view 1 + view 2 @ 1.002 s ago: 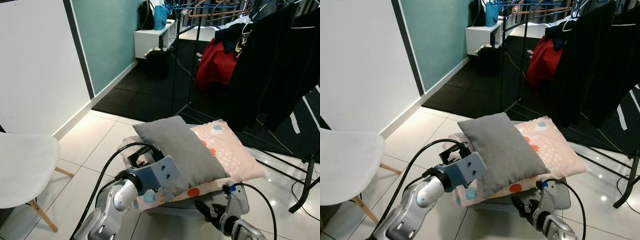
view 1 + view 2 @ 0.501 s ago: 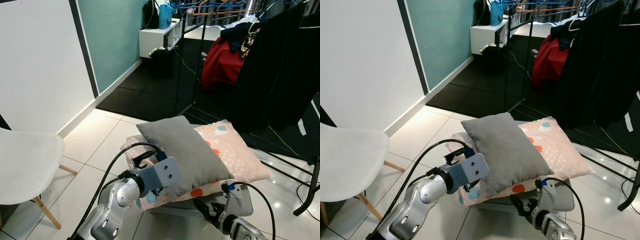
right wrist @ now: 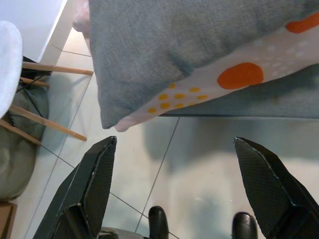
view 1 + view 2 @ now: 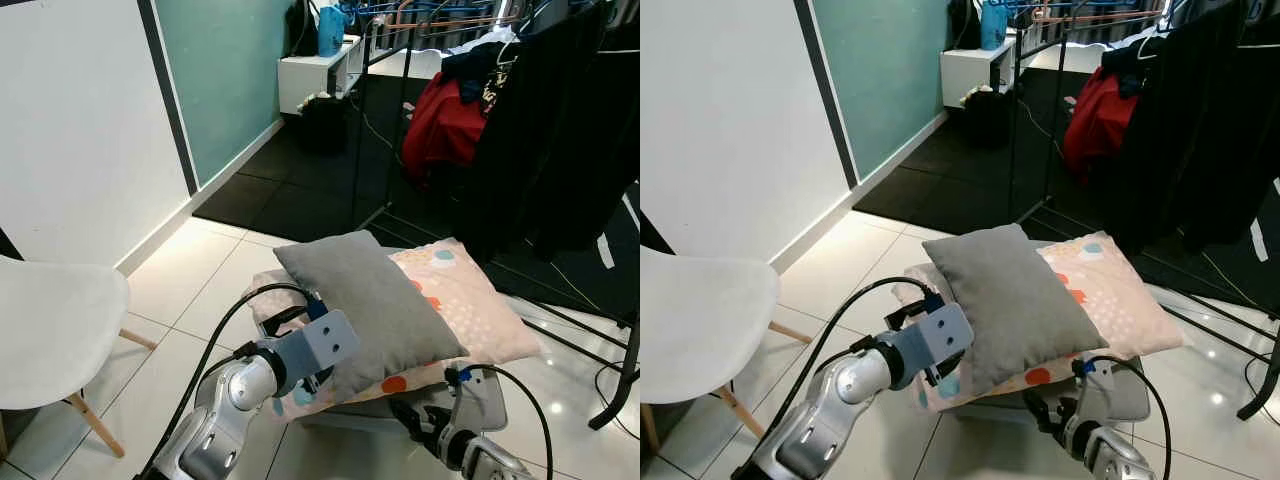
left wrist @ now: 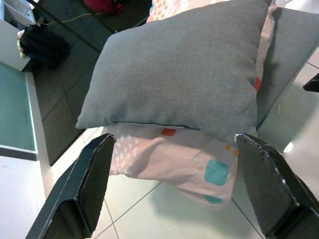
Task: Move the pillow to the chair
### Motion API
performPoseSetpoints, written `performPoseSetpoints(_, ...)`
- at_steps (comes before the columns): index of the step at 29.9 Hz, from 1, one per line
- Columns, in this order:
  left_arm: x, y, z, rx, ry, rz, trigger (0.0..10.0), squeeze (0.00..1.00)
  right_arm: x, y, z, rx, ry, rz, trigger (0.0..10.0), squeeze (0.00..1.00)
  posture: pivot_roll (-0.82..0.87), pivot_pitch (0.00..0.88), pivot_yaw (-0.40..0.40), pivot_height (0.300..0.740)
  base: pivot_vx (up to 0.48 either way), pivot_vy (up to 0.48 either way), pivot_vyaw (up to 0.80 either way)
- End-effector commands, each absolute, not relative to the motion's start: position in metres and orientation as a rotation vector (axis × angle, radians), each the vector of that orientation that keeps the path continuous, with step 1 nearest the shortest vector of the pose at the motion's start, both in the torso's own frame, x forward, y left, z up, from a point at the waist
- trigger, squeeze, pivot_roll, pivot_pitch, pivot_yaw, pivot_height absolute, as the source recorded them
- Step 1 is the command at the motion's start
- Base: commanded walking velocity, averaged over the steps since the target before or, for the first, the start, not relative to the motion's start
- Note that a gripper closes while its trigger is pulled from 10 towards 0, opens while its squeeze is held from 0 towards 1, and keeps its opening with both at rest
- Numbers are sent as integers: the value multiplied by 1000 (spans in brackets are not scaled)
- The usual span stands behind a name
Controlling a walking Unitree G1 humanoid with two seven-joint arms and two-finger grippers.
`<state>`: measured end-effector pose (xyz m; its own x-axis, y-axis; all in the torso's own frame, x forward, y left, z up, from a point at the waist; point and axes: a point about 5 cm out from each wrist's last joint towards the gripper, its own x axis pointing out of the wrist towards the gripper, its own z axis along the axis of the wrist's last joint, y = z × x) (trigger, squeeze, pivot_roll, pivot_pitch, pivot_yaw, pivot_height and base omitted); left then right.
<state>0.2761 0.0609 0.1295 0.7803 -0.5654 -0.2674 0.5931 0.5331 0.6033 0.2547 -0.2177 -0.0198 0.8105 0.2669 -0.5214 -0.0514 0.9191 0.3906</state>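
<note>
A grey pillow (image 4: 365,300) lies on top of a pink patterned pillow (image 4: 470,310), both resting on a low grey stool (image 4: 488,398). The white chair (image 4: 50,330) stands to the left on wooden legs. My left gripper (image 5: 173,137) is open at the pillows' near left edge, its fingers (image 5: 92,186) spread wide facing the grey pillow's side edge without touching it. My right gripper (image 3: 174,141) is open, low in front of the stool and below the pillows' overhanging edge (image 3: 149,107). In the left eye view it sits at the bottom (image 4: 420,420).
A black clothes rack (image 4: 400,110) with dark garments and a red one (image 4: 440,125) stands behind the stool on a black mat. A white shelf (image 4: 310,75) is against the teal wall. Rack legs (image 4: 610,390) cross the tiles at right. The chair's legs (image 3: 45,69) appear nearby.
The whole picture has shifted slightly, so the camera moved. Both grippers keep about the same places by the pillows, and the pillows have not moved.
</note>
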Motion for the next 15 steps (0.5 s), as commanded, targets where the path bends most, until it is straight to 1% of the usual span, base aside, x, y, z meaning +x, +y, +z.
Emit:
performPoseSetpoints(1,275,63,128,725,60,-696,10000,0,250,-224,-22,359,612,155,10000,0,-100,80,-1,740,0,0,0)
performPoseSetpoints(5,275,64,128,725,64,-697,10000,0,251,-228,-19,358,604,149,10000,0,-98,76,2,740,0,0,0)
performPoseSetpoints(15,274,64,126,727,66,-697,10000,0,252,-221,-18,350,600,171,10000,0,-95,65,3,740,0,0,0)
